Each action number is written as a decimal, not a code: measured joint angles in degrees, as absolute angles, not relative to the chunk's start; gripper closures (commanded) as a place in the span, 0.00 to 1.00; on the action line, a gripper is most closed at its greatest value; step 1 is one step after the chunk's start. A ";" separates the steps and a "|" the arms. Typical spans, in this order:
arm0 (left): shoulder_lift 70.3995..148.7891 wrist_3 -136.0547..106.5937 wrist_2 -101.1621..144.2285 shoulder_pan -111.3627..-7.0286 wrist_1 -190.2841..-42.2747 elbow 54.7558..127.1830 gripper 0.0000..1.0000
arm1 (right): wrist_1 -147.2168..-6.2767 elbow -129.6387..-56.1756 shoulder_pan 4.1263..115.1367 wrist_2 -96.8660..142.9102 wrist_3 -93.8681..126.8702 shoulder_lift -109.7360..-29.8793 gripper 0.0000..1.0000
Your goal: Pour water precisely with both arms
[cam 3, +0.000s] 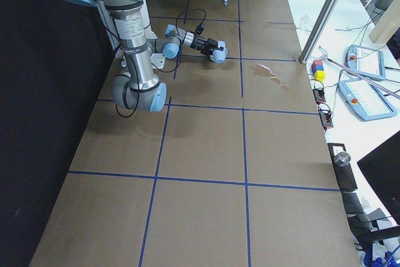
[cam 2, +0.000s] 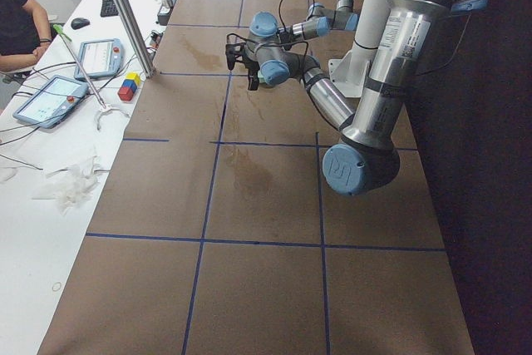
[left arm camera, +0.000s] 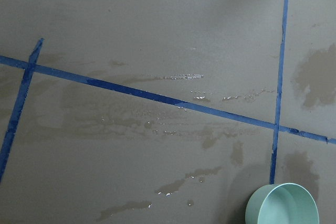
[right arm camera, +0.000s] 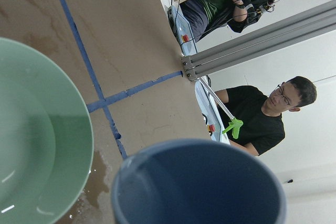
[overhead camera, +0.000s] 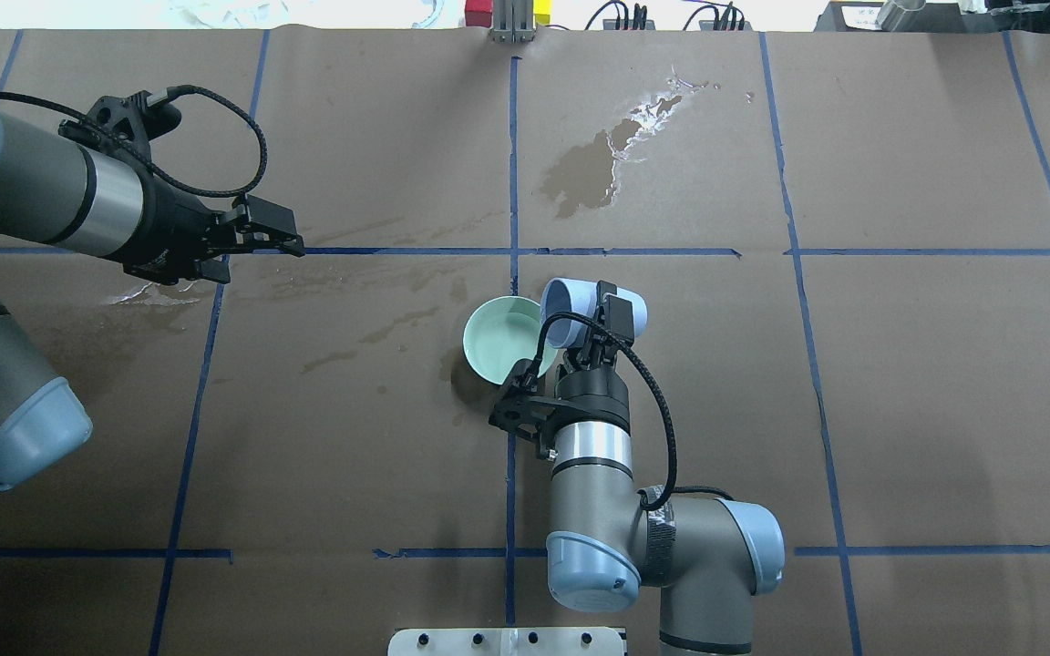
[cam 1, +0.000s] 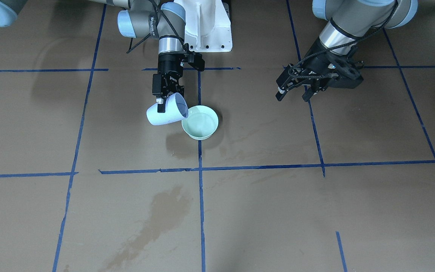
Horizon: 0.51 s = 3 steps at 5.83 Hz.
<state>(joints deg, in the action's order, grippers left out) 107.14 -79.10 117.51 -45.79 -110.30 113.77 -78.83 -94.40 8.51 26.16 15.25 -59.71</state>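
Near the middle of the worktop's (cam 1: 315, 207) robot-side edge, water (cam 1: 202, 125) sits in the bowl (cam 1: 198, 135). The right claw (cam 1: 166, 104) clenches a tipped cup (cam 1: 164, 115) at the bowl's rim; over-tilting could slop water onto the worktop. The left claw (cam 1: 295, 96) hangs released and empty, well apart.

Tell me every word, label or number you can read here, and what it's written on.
None can be read for certain.
Wrist of the grey tubular right arm: white lettering, too blurred to read.
Silver section of the grey tubular left arm: small dark print, too small to read.
No print shows on the pale blue plastic cup or the mint-green round bowl.
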 measured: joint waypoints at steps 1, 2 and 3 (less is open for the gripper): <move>107.14 -79.13 117.51 -45.79 -110.30 113.84 0.00 | -78.86 -94.31 8.43 25.90 12.50 -59.75 0.97; 107.14 -79.17 117.51 -45.79 -110.30 113.95 0.00 | -78.90 -94.19 8.39 25.80 9.60 -59.71 0.97; 107.10 -79.18 117.51 -45.79 -110.30 114.03 0.00 | -78.92 -94.10 8.36 25.74 7.30 -59.74 0.97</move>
